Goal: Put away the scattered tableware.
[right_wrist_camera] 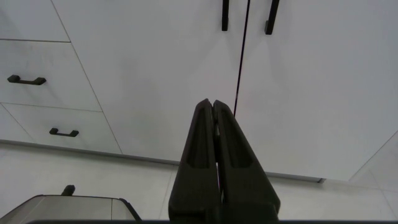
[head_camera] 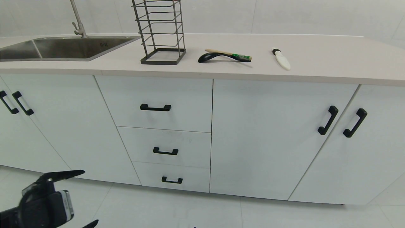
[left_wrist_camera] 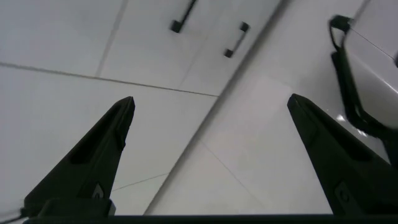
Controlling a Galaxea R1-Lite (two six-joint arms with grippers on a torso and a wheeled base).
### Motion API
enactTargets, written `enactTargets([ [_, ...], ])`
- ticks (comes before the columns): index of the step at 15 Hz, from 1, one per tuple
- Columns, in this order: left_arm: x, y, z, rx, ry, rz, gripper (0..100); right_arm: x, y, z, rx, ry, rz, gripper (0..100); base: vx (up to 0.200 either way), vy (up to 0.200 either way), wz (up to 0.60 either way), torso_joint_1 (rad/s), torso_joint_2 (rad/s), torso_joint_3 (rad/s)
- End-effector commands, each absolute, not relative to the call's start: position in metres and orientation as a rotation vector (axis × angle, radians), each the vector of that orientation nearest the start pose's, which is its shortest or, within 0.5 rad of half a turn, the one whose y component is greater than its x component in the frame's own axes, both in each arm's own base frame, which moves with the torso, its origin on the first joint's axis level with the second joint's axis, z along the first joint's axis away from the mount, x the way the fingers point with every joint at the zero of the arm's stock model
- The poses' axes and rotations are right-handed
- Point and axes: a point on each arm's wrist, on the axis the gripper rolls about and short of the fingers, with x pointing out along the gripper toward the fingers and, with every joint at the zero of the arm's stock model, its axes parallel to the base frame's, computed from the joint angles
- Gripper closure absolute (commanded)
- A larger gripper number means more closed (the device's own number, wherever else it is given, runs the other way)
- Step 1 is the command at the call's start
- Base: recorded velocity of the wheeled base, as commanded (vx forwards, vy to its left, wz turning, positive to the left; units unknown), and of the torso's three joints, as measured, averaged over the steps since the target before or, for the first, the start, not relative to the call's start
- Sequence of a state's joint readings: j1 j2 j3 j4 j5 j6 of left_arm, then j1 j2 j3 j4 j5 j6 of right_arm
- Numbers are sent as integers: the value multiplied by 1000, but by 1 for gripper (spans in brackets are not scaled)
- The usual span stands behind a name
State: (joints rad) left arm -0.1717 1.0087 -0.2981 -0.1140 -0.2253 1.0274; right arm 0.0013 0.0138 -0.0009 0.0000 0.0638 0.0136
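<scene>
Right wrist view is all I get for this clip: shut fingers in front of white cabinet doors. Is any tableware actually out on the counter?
Observer: Yes. A black spoon lies on the countertop, to the right of a wire rack.
Operator: Is that the only loose piece?
Observer: No. A wooden utensil with a green end lies against the spoon's handle, and a white utensil with a black band lies farther right.
Operator: Where is the other arm?
Observer: The left gripper is open and empty, low over the floor tiles in front of the cabinets.
</scene>
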Motion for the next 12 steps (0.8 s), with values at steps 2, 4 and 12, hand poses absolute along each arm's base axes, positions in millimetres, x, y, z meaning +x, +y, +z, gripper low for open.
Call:
enactTargets([
  [2,111,-27,122,967,445,-740,0,-22,1,76,14,14,66,100,0,0,0,0,0,0],
  [4,119,-34,122,979,437,-784,0,-22,1,76,14,16,66,100,0,0,0,0,0,0],
  [12,160,-53,116,1089,500,-768,0,-22,1,76,14,14,66,100,0,0,0,0,0,0],
])
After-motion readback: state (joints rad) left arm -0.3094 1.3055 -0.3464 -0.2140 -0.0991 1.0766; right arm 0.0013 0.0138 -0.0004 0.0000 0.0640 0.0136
